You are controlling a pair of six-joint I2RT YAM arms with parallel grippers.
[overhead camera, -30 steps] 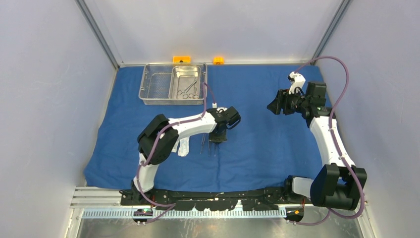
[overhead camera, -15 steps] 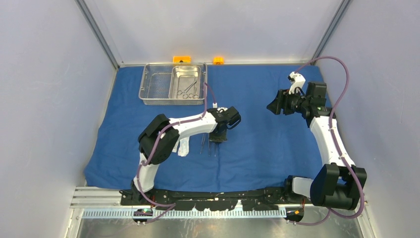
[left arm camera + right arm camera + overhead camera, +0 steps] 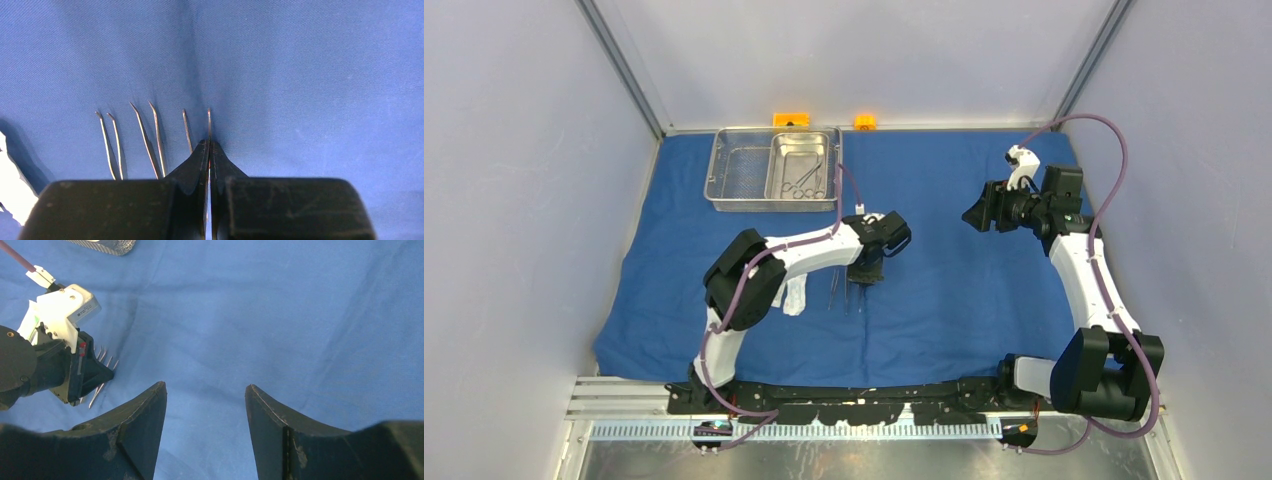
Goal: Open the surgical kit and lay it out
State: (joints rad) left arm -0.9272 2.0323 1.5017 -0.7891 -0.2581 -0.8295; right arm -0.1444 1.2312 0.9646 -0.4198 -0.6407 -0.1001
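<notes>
**Cloth spread out, tweezers in a row, basket at the back**

The blue cloth lies opened flat, with light creases. At its back edge, left of centre, stands a rectangular steel mesh basket. A smaller solid steel tray sits inside the basket's right half. In the tray lie thin steel scissors with ring handles, too small to count. Near the middle of the cloth, three pairs of tweezers lie side by side, tips all pointing the same way. One leg of the end pair runs in between the closed fingers of the left gripper. Just left of the tweezers lies a white packet, partly hidden.
</notes>
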